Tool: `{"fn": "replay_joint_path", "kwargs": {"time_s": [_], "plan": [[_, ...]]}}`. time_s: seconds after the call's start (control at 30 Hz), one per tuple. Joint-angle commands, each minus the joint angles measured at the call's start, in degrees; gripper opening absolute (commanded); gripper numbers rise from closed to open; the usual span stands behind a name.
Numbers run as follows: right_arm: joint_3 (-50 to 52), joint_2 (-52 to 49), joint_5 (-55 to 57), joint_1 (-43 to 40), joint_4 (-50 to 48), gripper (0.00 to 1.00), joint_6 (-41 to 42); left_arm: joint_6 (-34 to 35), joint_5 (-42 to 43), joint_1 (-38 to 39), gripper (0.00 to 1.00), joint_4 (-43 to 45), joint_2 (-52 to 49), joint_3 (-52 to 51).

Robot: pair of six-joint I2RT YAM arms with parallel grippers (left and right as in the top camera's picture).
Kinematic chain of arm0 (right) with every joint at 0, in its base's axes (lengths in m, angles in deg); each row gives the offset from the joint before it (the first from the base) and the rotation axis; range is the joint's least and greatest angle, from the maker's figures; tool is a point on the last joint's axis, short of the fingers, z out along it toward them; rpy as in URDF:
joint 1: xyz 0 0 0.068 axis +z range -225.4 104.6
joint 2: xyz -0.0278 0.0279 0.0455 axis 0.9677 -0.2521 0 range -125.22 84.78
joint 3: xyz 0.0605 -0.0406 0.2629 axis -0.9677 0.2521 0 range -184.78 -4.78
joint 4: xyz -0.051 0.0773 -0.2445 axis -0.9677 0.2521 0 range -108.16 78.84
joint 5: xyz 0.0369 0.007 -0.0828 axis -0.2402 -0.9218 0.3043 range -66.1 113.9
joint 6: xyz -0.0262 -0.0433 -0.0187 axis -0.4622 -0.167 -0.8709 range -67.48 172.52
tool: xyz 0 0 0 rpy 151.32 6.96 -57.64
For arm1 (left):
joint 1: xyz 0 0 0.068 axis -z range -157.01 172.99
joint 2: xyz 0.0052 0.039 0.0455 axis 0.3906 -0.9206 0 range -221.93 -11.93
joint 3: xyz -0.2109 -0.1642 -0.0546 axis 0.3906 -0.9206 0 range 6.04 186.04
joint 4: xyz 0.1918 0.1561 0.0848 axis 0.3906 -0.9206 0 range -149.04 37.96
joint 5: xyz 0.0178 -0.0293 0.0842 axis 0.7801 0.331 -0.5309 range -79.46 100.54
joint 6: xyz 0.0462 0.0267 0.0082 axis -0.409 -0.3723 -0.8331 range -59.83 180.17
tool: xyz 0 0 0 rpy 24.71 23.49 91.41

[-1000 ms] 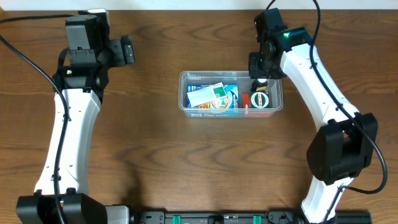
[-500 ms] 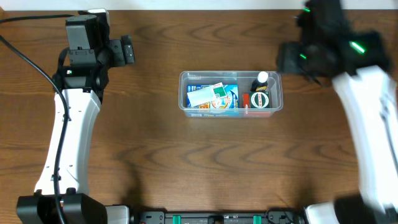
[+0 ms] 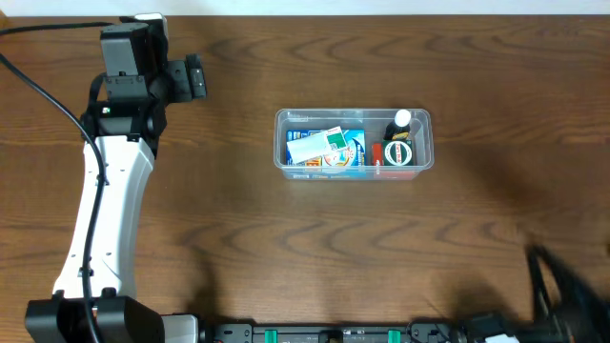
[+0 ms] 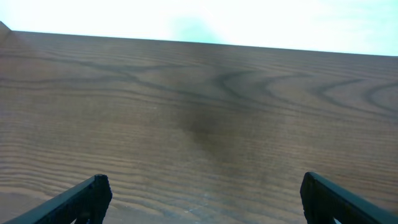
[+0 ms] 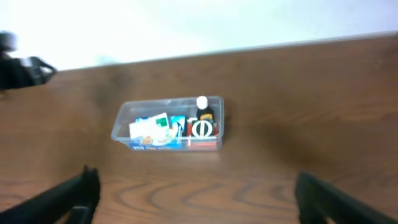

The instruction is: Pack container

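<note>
The container (image 3: 279, 143) is a clear shallow tub at the table's middle. It holds a blue carton with a white and green label (image 3: 327, 149), a dark bottle with a white cap (image 3: 401, 122), and a round black and white item (image 3: 397, 152). My left gripper (image 3: 195, 78) hovers far to the container's left; in the left wrist view it (image 4: 202, 199) is open over bare wood. My right gripper (image 5: 199, 196) is open and empty, well back from the container (image 5: 119, 127), which sits small and far in the right wrist view. Overhead, the right arm (image 3: 570, 297) is only a dark blur at the lower right.
The table is dark brown wood (image 3: 315, 248). Its far edge meets a white wall (image 5: 186, 31). The left arm's white links (image 3: 95, 210) run down the left side, with a black cable (image 3: 38, 86) beside them.
My right gripper opened over the container's right end, left the bottle standing inside, and swung away to the lower right. The left arm has not moved.
</note>
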Motion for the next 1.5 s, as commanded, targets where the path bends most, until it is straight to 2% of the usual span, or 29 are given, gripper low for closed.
{"fn": "replay_joint_path", "kwargs": {"time_s": [0.0, 0.23, 0.47, 0.67, 0.93, 1.47], "plan": [[0.00, 7.34, 2.03, 0.11, 2.45, 0.99, -0.31, 0.70, -0.87, -0.20, 0.98, 0.04, 0.04, 0.50], [0.04, 21.88, 2.91, 0.11, 4.76, 0.99, -0.85, 0.70, -0.87, -0.20, 0.98, 0.04, 0.04, 0.50], [0.04, 30.91, 7.37, 0.11, 4.76, 0.99, -1.20, 0.70, -0.87, -0.20, 0.98, 0.07, 0.04, 0.52], [0.31, 32.68, 7.43, 0.11, 4.79, 0.99, -1.86, 0.70, -0.87, -0.20, 0.98, 0.04, 0.04, 0.50], [1.97, 32.85, 0.79, 0.11, 4.79, 0.99, -1.84, 0.70, -0.90, -0.20, 0.98, 0.07, 0.07, 0.50], [2.08, 40.52, 2.54, 0.17, 4.79, 0.99, -2.47, 0.70, -0.90, -0.20, 0.98, 0.04, 0.04, 0.50]]}}
